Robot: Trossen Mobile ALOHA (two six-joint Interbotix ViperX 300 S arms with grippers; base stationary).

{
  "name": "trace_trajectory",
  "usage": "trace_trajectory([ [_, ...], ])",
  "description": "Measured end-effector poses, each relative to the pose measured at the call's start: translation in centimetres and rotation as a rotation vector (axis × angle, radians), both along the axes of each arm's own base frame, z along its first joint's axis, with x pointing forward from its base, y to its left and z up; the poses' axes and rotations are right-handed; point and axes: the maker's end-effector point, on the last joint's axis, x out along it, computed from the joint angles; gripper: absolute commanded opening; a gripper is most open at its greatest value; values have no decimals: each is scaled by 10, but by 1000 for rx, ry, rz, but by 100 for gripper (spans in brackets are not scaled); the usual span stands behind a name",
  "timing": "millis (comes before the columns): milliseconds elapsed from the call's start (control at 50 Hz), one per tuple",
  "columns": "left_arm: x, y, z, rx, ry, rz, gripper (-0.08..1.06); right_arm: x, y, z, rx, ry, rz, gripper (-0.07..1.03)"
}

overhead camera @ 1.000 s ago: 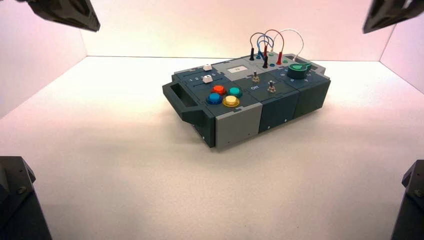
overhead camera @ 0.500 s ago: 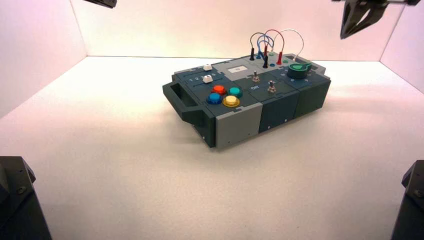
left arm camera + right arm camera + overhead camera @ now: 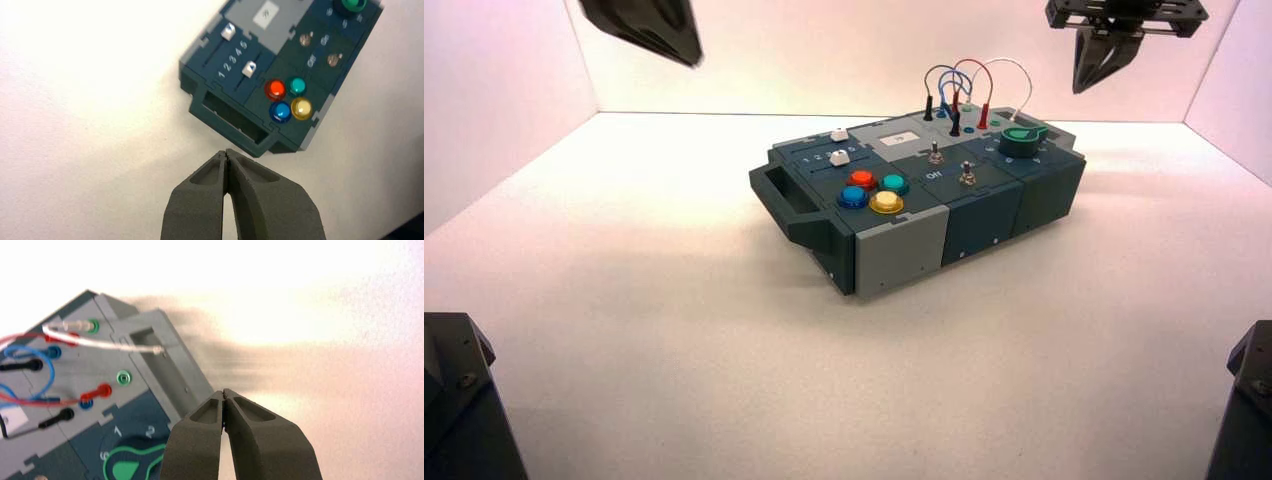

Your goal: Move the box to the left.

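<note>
The box (image 3: 984, 215) lies slanted on the white floor right of centre, its end handle (image 3: 789, 200) facing left. High over the floor at the back left hangs my left gripper (image 3: 690, 58), shut and holding nothing; its wrist view shows its tips (image 3: 226, 152) above bare floor just off the box's handle (image 3: 230, 117). My right gripper (image 3: 1086, 86) hangs shut and empty above the box's far right end. In the right wrist view its tips (image 3: 223, 391) sit over the edge of the grey end (image 3: 165, 365) of the box.
Four round buttons (image 3: 873, 192), two white slider caps (image 3: 839, 146), two toggle switches (image 3: 950, 165), a green knob (image 3: 1022, 140) and looping wires (image 3: 969, 85) sit on the box's top. White walls enclose the floor. Dark arm bases (image 3: 459, 400) (image 3: 1244, 400) fill the lower corners.
Both arms have swung further into view. The left gripper moved right from the top-left corner; the right gripper moved left and lower, towards the box's far end. The box has not moved.
</note>
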Motion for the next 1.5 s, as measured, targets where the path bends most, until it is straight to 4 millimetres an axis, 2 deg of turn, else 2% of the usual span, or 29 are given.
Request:
trace_trajectory([
  [240, 7, -17, -18, 42, 68, -40, -3, 14, -4, -5, -1, 2, -7, -2],
  [560, 9, -22, -23, 52, 85, -47, -3, 18, -17, -39, 1, 81, -36, -2],
  [860, 9, -22, -35, 75, 117, -53, -3, 10, -17, -72, 4, 163, -36, -2],
  [1060, 9, -23, -49, 105, 153, -67, -3, 6, -16, -76, 5, 192, -35, -2],
  [1280, 16, -28, -47, 106, 144, -79, -3, -4, -19, -79, 7, 241, -40, -2],
  [1500, 27, -36, -43, 104, 131, -90, -3, -22, -16, -85, 9, 325, -33, -2],
])
